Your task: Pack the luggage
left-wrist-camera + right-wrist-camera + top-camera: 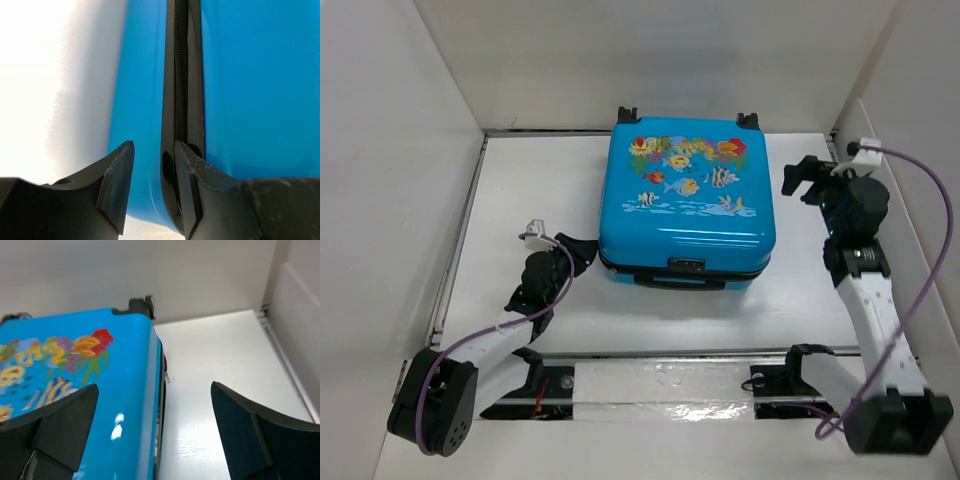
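Left gripper point(154, 145): jaws partly apart, gripping nothing, tips at the side zip point(181, 75).
Right gripper point(154, 390): spread wide, empty, over the suitcase's right edge.
Suitcase point(685, 210): closed, flat between both grippers; likely stiff, glossy, slippery; grip the zip or near-edge handle point(680, 283).
Around: white table point(520, 190); side wall point(920, 120) close outside the right gripper.

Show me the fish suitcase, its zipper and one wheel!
suitcase point(687, 215): top view, middle of its blue lid.
zipper point(181, 75): left wrist view, on the black teeth.
wheel point(142, 305): right wrist view, on the dark far-corner wheel.
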`<state>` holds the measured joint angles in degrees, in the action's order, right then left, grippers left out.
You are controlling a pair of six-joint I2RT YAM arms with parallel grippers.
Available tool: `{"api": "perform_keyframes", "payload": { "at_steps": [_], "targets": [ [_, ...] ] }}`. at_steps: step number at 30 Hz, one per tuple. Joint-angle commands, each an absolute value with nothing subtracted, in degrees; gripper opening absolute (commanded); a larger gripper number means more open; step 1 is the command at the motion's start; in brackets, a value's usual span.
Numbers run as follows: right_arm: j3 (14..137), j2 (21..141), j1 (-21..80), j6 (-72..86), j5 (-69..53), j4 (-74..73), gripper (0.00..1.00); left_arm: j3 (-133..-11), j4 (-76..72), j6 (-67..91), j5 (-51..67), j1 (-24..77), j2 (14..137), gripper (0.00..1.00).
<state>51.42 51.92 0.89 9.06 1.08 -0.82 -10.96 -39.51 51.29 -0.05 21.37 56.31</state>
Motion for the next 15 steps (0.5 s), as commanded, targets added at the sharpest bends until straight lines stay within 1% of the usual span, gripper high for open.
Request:
{"api": "perform_keyframes", "payload": {
  "at_steps": [1, 3, 4, 5, 7, 8, 10, 12, 13, 15],
  "targets": [
    [53.61, 65.28, -4.75, 11.25, -28.54, 4.03, 1.0, -12.74, -41.84, 49.4, 4.66, 22.24, 57.13, 0.35],
    [53.96, 69.5, -4.75, 11.95, -30.22, 7.81, 1.0, -12.4, -42.71, 48.96, 5.71, 22.24, 57.04, 0.36],
    [53.7, 73.44, -4.75, 12.65, -35.19, 10.26, 1.0, -12.13, -43.24, 48.61, 5.97, 22.93, 57.13, 0.35],
    [53.7, 75.65, -4.75, 14.57, -38.29, 15.85, 1.0, -11.61, -44.11, 48.34, 6.5, 22.94, 57.13, 0.36],
    [54.84, 79.96, -2.65, 15.55, -45.23, 18.71, 1.0, -11.6, -44.12, 46.94, 6.42, 25.65, 57.57, 0.36],
    [56.32, 83.11, -1.33, 15.3, -45.7, 19.76, 1.0, -11.51, -43.77, 46.59, 5.55, 26.88, 57.92, 0.36],
    [58.35, 85.94, 3.57, 13.46, -46.4, 18.9, 1.0, -10.99, -43.94, 46.06, 3.96, 31.89, 57.75, 0.35],
    [63.96, 91.3, 7.19, 8.28, -47.8, 13.38, 0.99, -9.76, -44.12, 45.62, 0.45, 36.19, 57.48, 0.36],
    [66.07, 93.06, 10.6, 6.52, -48.42, 11.1, 0.98, -9.58, -44.03, 45.62, -1.91, 40.56, 57.39, 0.36],
    [71.33, 97.44, 13.52, 3.26, -47.73, 6.43, 0.98, -9.75, -42.9, 45.79, -5.7, 45.07, 57.48, 0.35]
  ]
}}
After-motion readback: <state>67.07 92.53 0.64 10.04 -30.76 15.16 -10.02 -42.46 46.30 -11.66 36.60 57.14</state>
